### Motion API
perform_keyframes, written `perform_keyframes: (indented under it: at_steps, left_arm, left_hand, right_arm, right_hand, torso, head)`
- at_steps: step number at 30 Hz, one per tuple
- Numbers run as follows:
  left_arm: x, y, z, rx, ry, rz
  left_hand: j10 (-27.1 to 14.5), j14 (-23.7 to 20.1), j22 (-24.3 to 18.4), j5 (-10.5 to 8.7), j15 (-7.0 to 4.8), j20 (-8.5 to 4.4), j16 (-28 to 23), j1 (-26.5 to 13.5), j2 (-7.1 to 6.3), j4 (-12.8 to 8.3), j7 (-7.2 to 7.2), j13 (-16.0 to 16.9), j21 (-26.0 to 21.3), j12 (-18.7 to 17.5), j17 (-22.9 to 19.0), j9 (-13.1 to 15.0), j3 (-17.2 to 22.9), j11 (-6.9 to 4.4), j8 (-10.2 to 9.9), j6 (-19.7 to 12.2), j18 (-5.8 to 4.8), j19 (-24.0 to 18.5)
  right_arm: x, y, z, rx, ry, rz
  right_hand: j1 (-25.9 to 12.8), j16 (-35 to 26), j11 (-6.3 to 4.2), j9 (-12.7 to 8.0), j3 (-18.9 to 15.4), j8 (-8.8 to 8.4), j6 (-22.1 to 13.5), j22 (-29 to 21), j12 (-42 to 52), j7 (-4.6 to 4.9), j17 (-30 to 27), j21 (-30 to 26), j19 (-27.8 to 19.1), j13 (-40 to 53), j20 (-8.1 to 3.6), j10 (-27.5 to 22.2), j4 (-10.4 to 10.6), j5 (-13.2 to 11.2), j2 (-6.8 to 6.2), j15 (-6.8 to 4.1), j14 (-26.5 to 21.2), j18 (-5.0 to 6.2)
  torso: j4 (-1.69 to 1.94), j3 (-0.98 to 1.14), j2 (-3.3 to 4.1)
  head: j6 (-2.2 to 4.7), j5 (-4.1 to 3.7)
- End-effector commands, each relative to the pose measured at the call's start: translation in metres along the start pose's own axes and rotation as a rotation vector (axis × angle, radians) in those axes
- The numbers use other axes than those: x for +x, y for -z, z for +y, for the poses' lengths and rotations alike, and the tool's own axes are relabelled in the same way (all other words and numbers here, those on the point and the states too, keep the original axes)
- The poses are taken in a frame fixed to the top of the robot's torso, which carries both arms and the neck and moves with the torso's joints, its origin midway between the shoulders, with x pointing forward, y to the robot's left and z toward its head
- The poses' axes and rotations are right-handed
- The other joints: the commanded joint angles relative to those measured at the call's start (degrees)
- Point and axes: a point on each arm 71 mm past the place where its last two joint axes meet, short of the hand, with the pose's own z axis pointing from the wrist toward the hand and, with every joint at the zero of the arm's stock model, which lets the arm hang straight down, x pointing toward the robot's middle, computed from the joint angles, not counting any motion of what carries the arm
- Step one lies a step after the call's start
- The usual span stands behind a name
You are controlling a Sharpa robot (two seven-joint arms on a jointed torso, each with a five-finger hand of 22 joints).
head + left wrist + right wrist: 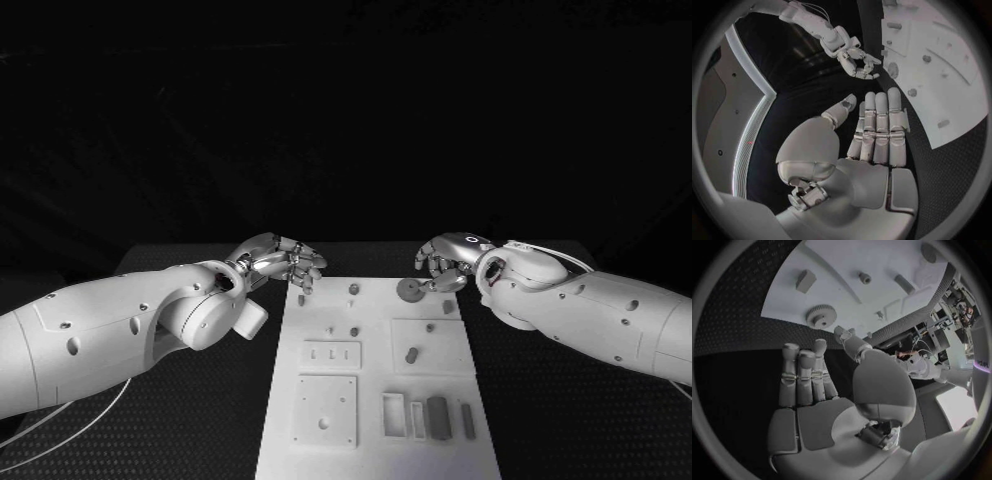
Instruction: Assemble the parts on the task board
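Your task board (378, 400) lies mid-tabletop (173, 420) with a toothed gear (411, 291) at its far end, just beside your right hand (447, 262), while your left hand (281, 262) hovers off the far-left corner, both hands' fingers apart, holding nothing.

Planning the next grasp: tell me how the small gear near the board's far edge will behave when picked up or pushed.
The gear looks rigid, so it probably won't flex. It lies flat on the task board, so a push likely slides it rather than rolls it. Its low toothed rim gives fingers little height, so a pinch could slip.
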Motion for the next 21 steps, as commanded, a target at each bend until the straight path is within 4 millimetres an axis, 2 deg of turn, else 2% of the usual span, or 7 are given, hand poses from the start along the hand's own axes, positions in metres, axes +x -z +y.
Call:
perform_keyframes:
  at_steps: [1,3,4,6,12,16,21]
  left_arm:
    - [0.001,-0.001,-0.002,0.013,-0.003,0.007]
    - [0.001,-0.001,-0.002,0.013,-0.003,0.007]
    - [0.001,-0.001,-0.002,0.013,-0.003,0.008]
    - [0.003,-0.001,-0.002,0.012,-0.002,0.013]
    - [0.005,-0.001,-0.002,0.014,-0.001,0.02]
    - [0.005,-0.001,-0.002,0.011,-0.001,0.02]
    - [0.004,0.0,-0.002,0.007,-0.002,0.016]
  left_hand:
    - [-0.38,-0.24,0.08,-0.03,-0.04,0.05,-0.38,0.05,-0.39,0.04,0.02,0.08,-0.33,-0.38,0.09,0.07,0.15,0.09,-0.25,-0.54,0.9,-0.12]
    - [-0.38,-0.23,0.09,-0.03,-0.04,0.05,-0.39,0.04,-0.38,0.05,0.02,0.1,-0.34,-0.38,0.1,0.08,0.15,0.09,-0.26,-0.54,0.9,-0.11]
    - [-0.38,-0.23,0.09,-0.03,-0.04,0.05,-0.39,0.04,-0.38,0.06,0.02,0.1,-0.34,-0.39,0.11,0.08,0.15,0.09,-0.26,-0.54,0.9,-0.11]
    - [-0.38,-0.23,0.1,-0.03,-0.04,0.05,-0.4,0.03,-0.38,0.07,0.03,0.12,-0.34,-0.39,0.11,0.09,0.16,0.1,-0.27,-0.55,0.91,-0.11]
    - [-0.41,-0.22,0.12,-0.03,-0.04,0.05,-0.42,0.01,-0.36,0.09,0.03,0.16,-0.35,-0.41,0.14,0.11,0.16,0.1,-0.29,-0.56,0.91,-0.1]
    - [-0.41,-0.22,0.13,-0.03,-0.04,0.05,-0.43,-0.01,-0.34,0.12,0.04,0.19,-0.36,-0.42,0.16,0.13,0.17,0.11,-0.31,-0.56,0.91,-0.1]
    - [-0.44,-0.2,0.15,-0.03,-0.05,0.05,-0.46,-0.03,-0.29,0.15,0.06,0.25,-0.37,-0.45,0.2,0.16,0.18,0.11,-0.35,-0.61,0.92,-0.08]
  right_arm:
    - [0.002,-0.002,0.002,-0.015,0.045,0.005]
    - [0.003,-0.004,0.001,-0.006,0.048,0.008]
    - [0.003,-0.005,0.0,-0.002,0.047,0.013]
    - [0.007,-0.008,-0.001,0.002,0.049,0.028]
    - [0.02,-0.01,0.004,-0.007,0.043,0.05]
    - [0.023,-0.012,0.006,-0.01,0.041,0.052]
    - [0.029,-0.013,0.003,-0.002,0.036,0.062]
  right_hand:
    - [-0.24,3.08,0.21,-0.39,0.0,-0.71,-1.0,1.29,4.57,0.22,1.89,0.6,-0.8,5.0,-0.19,-2.02,0.49,-0.15,-0.51,0.4,-1.05,0.75]
    - [-0.15,7.9,0.6,-0.54,-0.36,-1.08,-1.43,1.38,13.34,0.46,4.54,2.3,-0.52,12.14,-0.47,-3.95,0.67,-0.18,-0.86,0.24,-1.96,0.75]
    - [-0.14,10.08,0.37,-0.6,-0.46,-1.25,-1.74,1.43,16.8,0.17,5.56,3.21,-0.42,14.48,-0.65,-4.88,0.71,-0.24,-1.27,0.66,-2.25,0.75]
    - [-0.15,12.59,0.45,-0.9,-0.03,-1.8,-2.81,1.37,21.1,0.31,6.27,4.76,-0.48,15.43,-1.06,-6.05,1.24,-0.18,-1.01,0.64,-2.98,0.75]
    - [-0.23,13.7,0.54,-0.95,0.23,-1.67,-2.77,1.29,23.33,0.45,5.96,5.65,-0.94,14.98,-1.18,-6.97,1.52,-0.2,-0.8,0.71,-3.47,0.75]
    - [-0.21,13.88,0.55,-0.96,0.28,-1.64,-2.77,1.28,23.67,0.45,5.86,5.81,-1.0,14.86,-1.2,-7.08,1.55,-0.2,-0.65,0.72,-3.53,0.75]
    - [-0.27,14.14,0.54,-0.91,0.35,-1.46,-2.51,1.25,24.08,0.43,5.7,6.01,-1.1,14.64,-1.21,-7.3,1.65,-0.21,-0.25,0.72,-3.65,0.75]
  torso:
    - [0.03,0.09,0.0]
    - [0.02,0.05,-0.03]
    - [0.0,0.03,-0.07]
    - [0.06,-0.04,-0.03]
    - [0.19,-0.11,0.05]
    - [0.11,-0.04,0.01]
    - [0.08,-0.14,-0.04]
  head:
    - [-0.12,-0.12]
    - [-0.18,-0.15]
    - [-0.21,-0.11]
    - [-0.3,-0.15]
    - [-0.58,-0.08]
    - [-0.79,0.26]
    - [-0.98,0.25]
